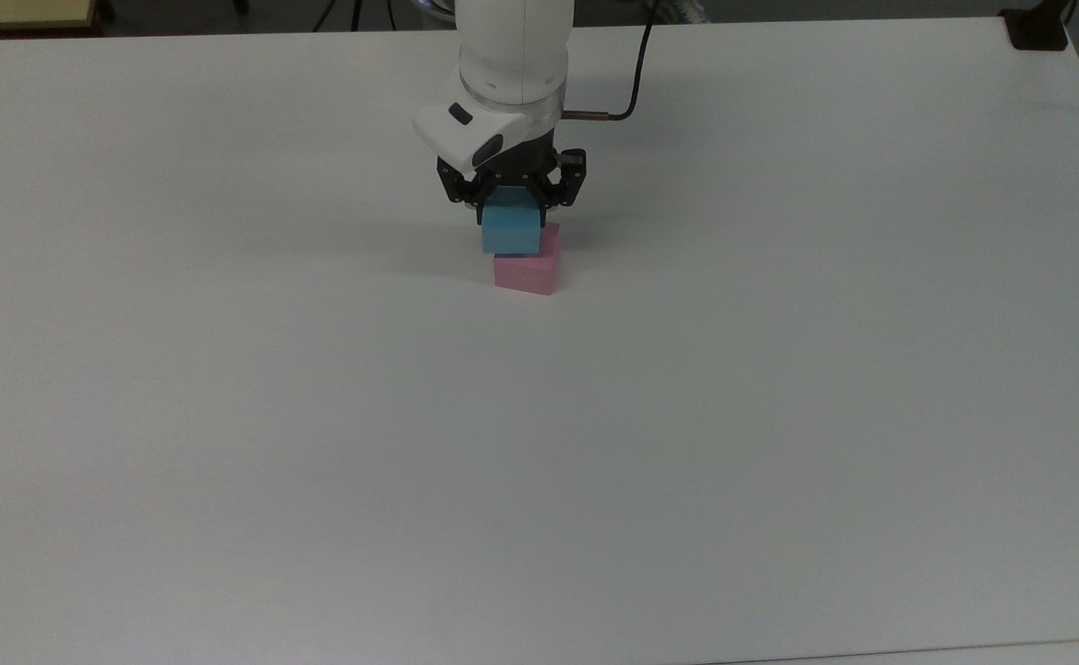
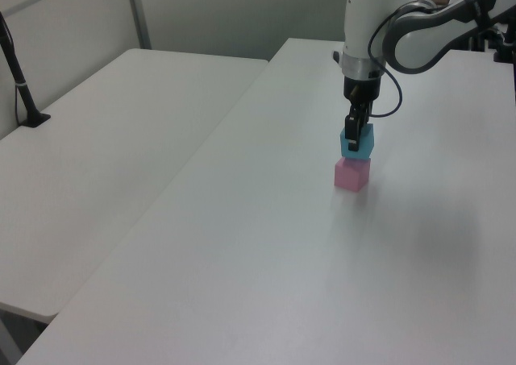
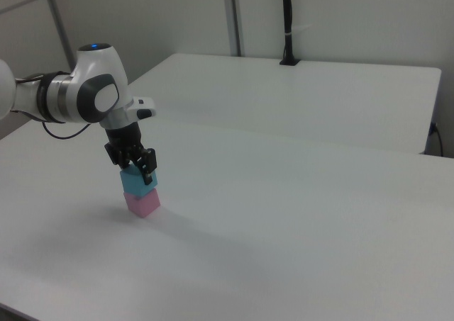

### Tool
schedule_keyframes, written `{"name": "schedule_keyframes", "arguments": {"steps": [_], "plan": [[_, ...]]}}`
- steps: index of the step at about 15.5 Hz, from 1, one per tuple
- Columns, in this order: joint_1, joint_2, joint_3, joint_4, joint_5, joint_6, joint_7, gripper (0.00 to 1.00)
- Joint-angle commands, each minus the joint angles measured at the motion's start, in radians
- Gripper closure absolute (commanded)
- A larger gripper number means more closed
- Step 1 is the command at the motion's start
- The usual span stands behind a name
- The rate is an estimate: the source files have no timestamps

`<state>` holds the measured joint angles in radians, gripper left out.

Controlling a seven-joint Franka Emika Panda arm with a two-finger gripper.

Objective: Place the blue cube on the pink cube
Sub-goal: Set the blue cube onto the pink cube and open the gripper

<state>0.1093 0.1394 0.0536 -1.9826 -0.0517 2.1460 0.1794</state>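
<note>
Matte blue cube (image 1: 510,231) is sitting squarely atop the pink cube (image 1: 525,272) on the smooth white table (image 1: 780,369). The gripper (image 1: 512,196) is clamping the blue cube's sides.

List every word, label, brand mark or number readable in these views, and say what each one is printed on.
None can be read.
The blue cube, held in the hand, has plain faces.
The pink cube beneath it shows no writing.
The white table carries no print.
The arm's casing shows no legible marking.
</note>
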Motion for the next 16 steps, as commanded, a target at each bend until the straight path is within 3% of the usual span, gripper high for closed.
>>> {"name": "schedule_keyframes", "arguments": {"steps": [1, 2, 8, 12, 16], "plan": [[0.012, -0.015, -0.003, -0.021, -0.017, 0.002, 0.008, 0.14], [0.012, -0.015, -0.003, -0.018, -0.017, 0.002, 0.008, 0.00], [0.012, -0.034, -0.004, 0.069, -0.011, -0.032, 0.061, 0.00], [0.000, -0.049, -0.017, 0.192, -0.008, -0.188, 0.066, 0.00], [-0.003, -0.089, -0.035, 0.206, -0.002, -0.268, 0.048, 0.00]]}}
